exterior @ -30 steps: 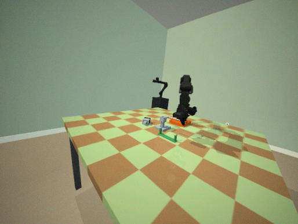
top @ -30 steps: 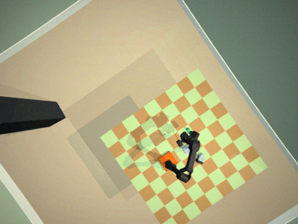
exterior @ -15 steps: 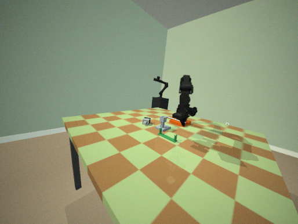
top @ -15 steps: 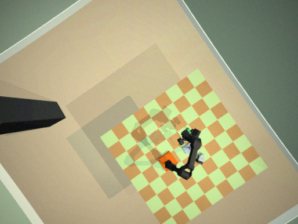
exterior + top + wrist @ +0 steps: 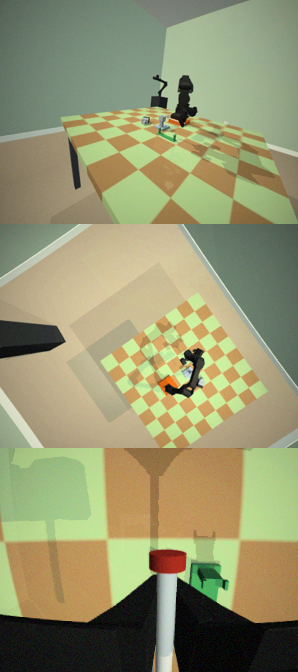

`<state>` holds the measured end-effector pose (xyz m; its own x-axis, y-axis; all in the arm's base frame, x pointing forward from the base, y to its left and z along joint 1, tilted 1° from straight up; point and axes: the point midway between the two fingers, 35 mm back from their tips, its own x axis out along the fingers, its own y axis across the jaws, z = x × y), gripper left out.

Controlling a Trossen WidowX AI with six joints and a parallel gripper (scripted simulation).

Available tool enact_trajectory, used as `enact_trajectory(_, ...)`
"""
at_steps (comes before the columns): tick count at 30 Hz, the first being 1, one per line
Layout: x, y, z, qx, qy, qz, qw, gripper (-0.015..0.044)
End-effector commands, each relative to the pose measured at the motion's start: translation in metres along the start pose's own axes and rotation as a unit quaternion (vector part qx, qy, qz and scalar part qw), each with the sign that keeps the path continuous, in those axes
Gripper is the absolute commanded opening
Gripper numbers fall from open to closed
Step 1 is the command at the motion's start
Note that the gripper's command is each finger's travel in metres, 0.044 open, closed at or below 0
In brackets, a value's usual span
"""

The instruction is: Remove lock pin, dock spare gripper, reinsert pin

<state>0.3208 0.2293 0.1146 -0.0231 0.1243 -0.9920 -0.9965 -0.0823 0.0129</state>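
Observation:
The lock pin, a white shaft [image 5: 172, 119] [image 5: 166, 610] with a red head [image 5: 167, 562], is held between the fingers of my gripper [image 5: 182, 124] [image 5: 162, 581], which is shut on it. In the exterior view the shaft reaches left towards the top of the grey mount [image 5: 162, 124] [image 5: 188, 372]; whether its far end is clear of the socket or only overlaps it in view, I cannot tell. The spare gripper [image 5: 145, 120] [image 5: 200, 382], grey and white, lies on the table apart from the mount. The top view shows the fingertips too small to make out.
A green cradle [image 5: 166, 136] [image 5: 210, 593] with two upright ends stands beside the mount. The arm's base is on an orange plate [image 5: 168, 382] [image 5: 174, 122]. A second arm [image 5: 163, 87] stands on a black pedestal [image 5: 159, 102] beyond the table.

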Motion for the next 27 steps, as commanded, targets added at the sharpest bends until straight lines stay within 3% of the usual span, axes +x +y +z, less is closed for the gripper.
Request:
enact_trajectory(1,-0.002,-0.01,0.005,0.003,-0.001,-0.002,1.0,0.0)
enact_trajectory(27,0.011,-0.043,0.019,0.007,-0.001,-0.002,1.0,0.0)
